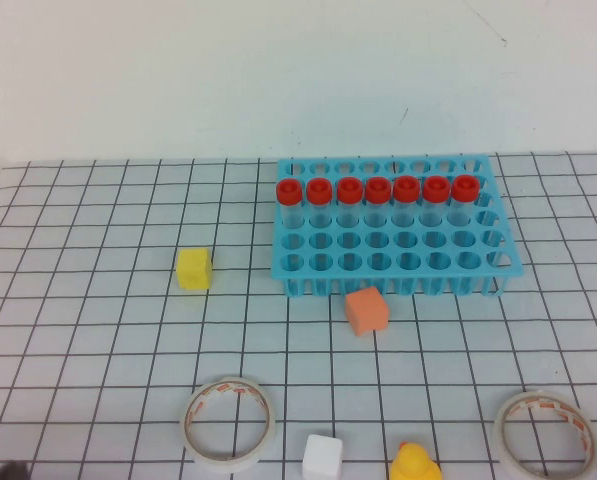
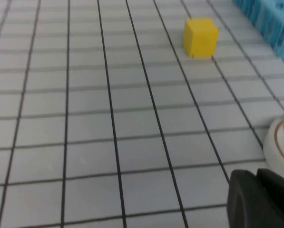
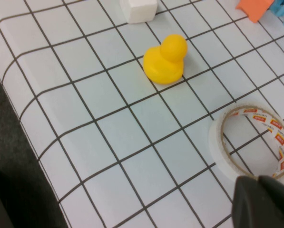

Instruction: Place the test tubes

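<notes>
Gridded white surface [image 1: 98, 330] runs back to a plain white wall [image 1: 278, 70]. In the right wrist view its near edge curves down into dark. Widest open room: the left half & the middle strip btw the rack and the near row of clutter. Blue rack [image 1: 398, 285] sits right of centre toward the back. Seven red-capped test tubes [image 1: 378, 190] stand upright in one row, 3rd from the rack's front; the rows in front show open holes. Orange cube [image 1: 367, 310] lies just beside the rack's front edge, yellow cube [image 1: 194, 269] well apart to its left. Along the near edge: left tape roll [image 1: 191, 425], white cube [image 1: 322, 458], duck [image 1: 415, 465], right tape roll [image 1: 508, 440]. Left tool [image 2: 257, 190] hangs low nr the left tape roll, fingers closed together, holding nothing. Right tool [image 3: 259, 194] sits just by the right tape roll, also closed & empty
</notes>
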